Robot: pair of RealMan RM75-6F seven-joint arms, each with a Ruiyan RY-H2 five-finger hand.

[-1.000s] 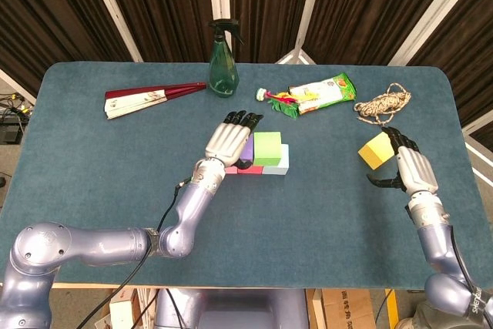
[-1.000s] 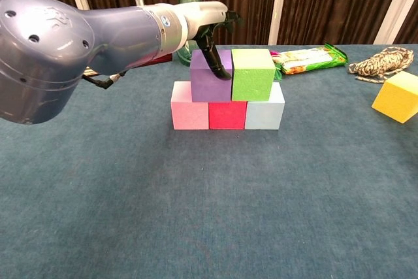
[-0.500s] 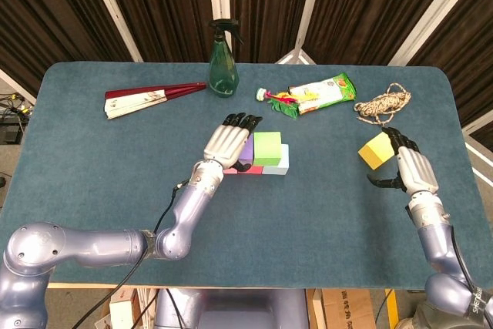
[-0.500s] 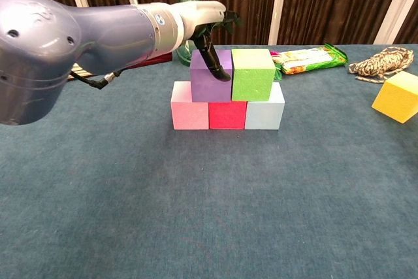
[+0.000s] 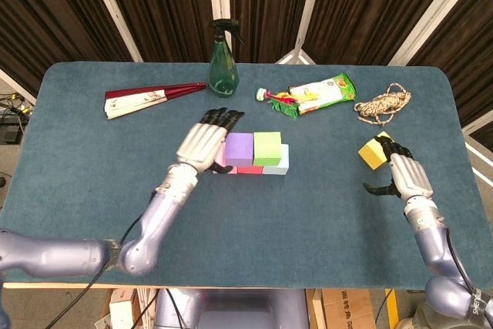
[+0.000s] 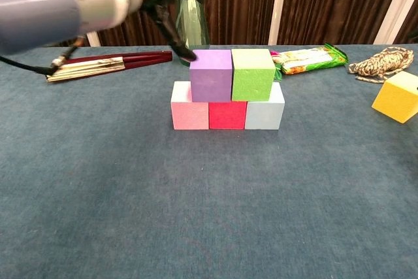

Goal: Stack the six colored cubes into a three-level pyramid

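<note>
Three cubes [image 6: 227,114] in row, touching, mid-table [image 5: 92,159]. Two cubes [image 6: 232,74] on top, side by side. Single cube [image 6: 396,97] far right, apart. Behind stack: spray bottle [image 5: 223,59]. Fan [image 5: 146,98] back left; snack packet [image 5: 323,92], rope [image 5: 384,103] back right.

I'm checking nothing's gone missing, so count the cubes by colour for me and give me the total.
pink cube: 1
red cube: 1
light blue cube: 1
purple cube: 1
green cube: 1
yellow cube: 1
Total: 6 cubes
</note>
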